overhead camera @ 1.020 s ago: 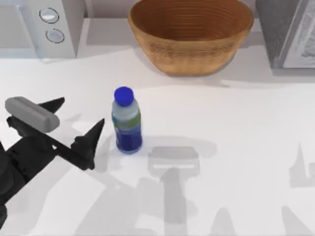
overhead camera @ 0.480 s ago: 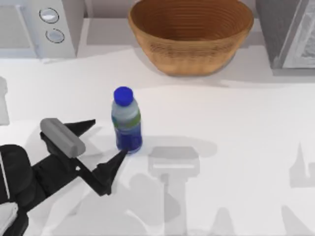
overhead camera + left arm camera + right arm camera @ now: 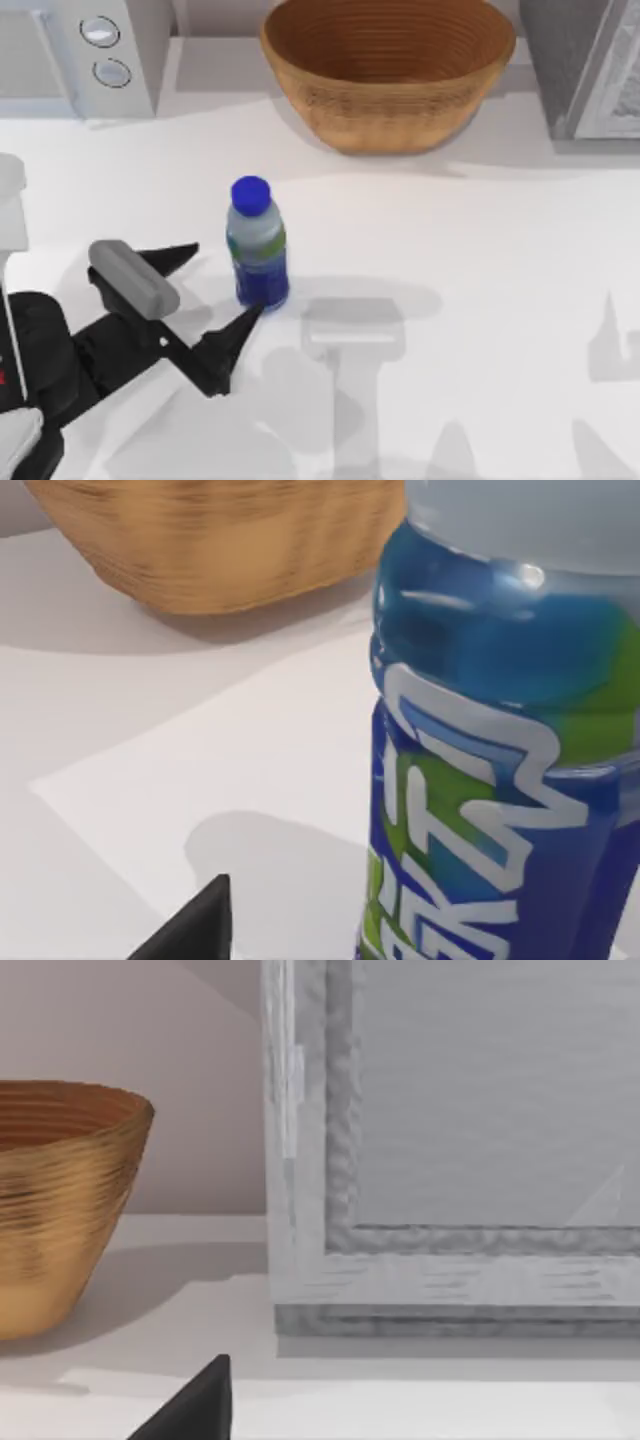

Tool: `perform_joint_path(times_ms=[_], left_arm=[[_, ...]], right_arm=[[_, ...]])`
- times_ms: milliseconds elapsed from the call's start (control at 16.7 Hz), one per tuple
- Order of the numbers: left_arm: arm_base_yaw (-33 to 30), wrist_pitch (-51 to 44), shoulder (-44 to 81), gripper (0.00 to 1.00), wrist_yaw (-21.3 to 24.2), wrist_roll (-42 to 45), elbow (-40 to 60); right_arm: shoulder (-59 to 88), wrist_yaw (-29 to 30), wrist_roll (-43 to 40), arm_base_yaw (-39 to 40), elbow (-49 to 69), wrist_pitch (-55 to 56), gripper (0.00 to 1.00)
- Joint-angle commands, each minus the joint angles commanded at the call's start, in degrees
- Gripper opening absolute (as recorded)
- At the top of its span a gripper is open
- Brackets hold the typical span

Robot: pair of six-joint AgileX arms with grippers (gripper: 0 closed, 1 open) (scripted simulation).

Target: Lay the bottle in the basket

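My left gripper (image 3: pixel 210 290) sits low at the table's (image 3: pixel 480 270) left side, its two dark fingers spread wide. One fingertip (image 3: pixel 182 251) points out to the left of the bottle (image 3: pixel 258 247), a little apart from it; the other fingertip (image 3: pixel 246 322) reaches to just beside the bottle's base, and I cannot tell whether it touches. In my left wrist view the bottle (image 3: pixel 500 740) stands very close, label facing the camera, with one dark fingertip (image 3: pixel 195 928) low beside it.

The bottle stands upright on the table, blue cap up, not gripped. The basket (image 3: pixel 388 70) sits well apart from it at the far edge of the table, near the middle. A grey appliance (image 3: pixel 100 55) with two round knobs stands at the far left.

In my right wrist view, a single dark fingertip (image 3: pixel 190 1405) shows near the basket (image 3: pixel 60 1200) and a grey framed panel (image 3: pixel 450 1160); I cannot tell how that gripper's fingers stand.
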Motion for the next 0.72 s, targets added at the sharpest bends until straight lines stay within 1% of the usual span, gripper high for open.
perform_joint_path(times_ms=[180,720], left_arm=[[-1.26,-1.26,-0.09,1.0,-0.98,-0.24,2.39],[-6.22,-8.38,1.2,1.0,-5.9,-1.01,11.08]], right_arm=[[0.0,0.0,0.0,0.0,0.0,0.0,1.0],[0.0,0.0,0.0,0.0,0.0,0.0,1.0]])
